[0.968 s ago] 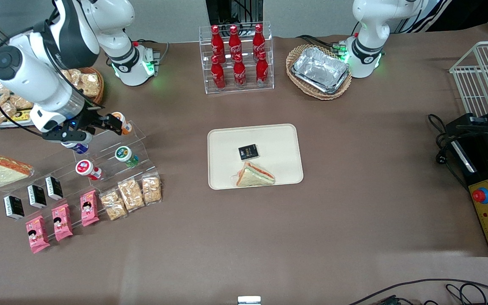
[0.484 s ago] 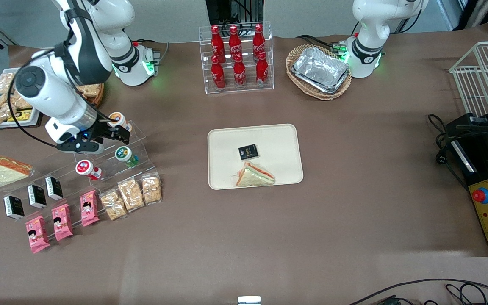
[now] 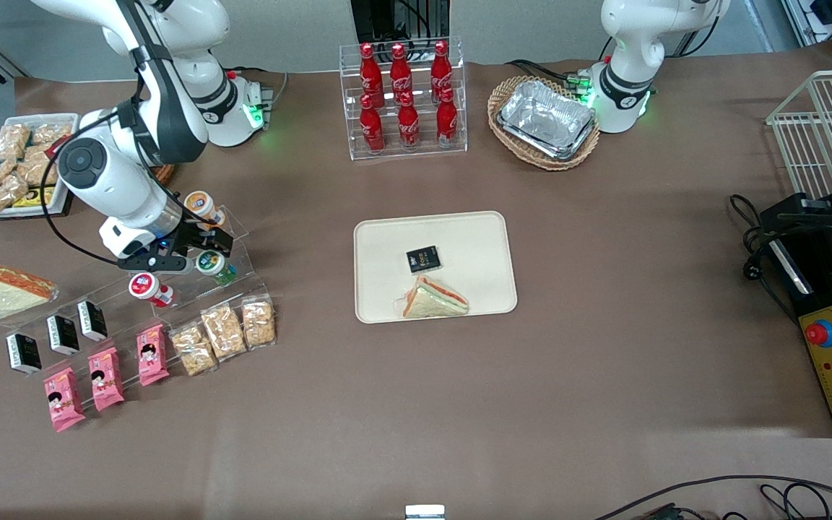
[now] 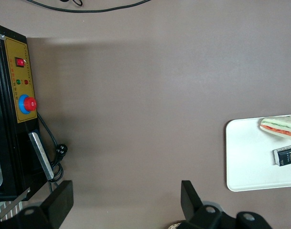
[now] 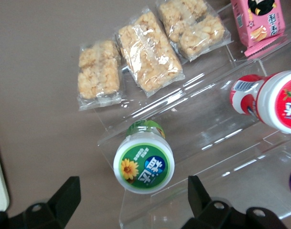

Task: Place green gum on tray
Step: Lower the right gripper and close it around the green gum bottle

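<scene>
The brown tabletop (image 3: 604, 375) carries the cream tray (image 3: 380, 238) at its middle. Farther from the front camera stand a clear rack of red bottles (image 3: 403, 97) and a wicker basket (image 3: 542, 155). Toward the working arm's end sit a clear stepped stand (image 3: 239, 232) and a wrapped sandwich (image 3: 8, 287). The hand (image 3: 206, 249) hovers over the stand, fingers spread.

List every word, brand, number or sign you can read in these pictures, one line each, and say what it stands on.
"Coca-Cola": white script on the red bottles in the clear rack.
Green gum: sunflower sign and white characters on the lid, too blurred to read.
Black packet on the tray: print too small.
The gripper, open, hangs above the gum; no text.
</scene>
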Controlling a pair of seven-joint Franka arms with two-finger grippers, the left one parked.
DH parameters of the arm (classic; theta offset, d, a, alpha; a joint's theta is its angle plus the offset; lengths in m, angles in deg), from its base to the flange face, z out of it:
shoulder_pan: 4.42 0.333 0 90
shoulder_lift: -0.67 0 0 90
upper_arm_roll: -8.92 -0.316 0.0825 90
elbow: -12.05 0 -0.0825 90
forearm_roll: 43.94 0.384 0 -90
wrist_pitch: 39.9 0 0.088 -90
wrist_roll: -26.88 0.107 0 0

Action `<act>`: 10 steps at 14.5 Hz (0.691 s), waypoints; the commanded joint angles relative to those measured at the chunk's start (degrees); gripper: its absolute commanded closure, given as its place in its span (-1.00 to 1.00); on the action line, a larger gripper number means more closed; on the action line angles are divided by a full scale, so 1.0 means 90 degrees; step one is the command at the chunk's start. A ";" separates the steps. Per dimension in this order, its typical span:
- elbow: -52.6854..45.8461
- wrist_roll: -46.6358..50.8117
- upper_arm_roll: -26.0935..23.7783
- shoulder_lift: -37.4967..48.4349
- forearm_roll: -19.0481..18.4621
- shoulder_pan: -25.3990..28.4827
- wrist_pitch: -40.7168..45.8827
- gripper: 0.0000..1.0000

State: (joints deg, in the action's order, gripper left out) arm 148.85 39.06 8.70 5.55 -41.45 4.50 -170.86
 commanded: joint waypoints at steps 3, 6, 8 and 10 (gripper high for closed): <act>0.0190 -0.0063 0.0014 -0.0151 -0.0111 0.0015 -0.0410 -1.00; 0.0190 -0.0093 0.0024 -0.0278 -0.0111 0.0005 -0.0557 -1.00; 0.0180 -0.0103 0.0033 -0.0395 -0.0111 -0.0005 -0.0693 -1.00; 0.0180 -0.0113 0.0033 -0.0483 -0.0111 -0.0014 -0.0830 -1.00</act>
State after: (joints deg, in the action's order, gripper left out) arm 150.27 38.57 8.77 2.67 -41.56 4.50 -175.50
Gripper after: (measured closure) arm 0.000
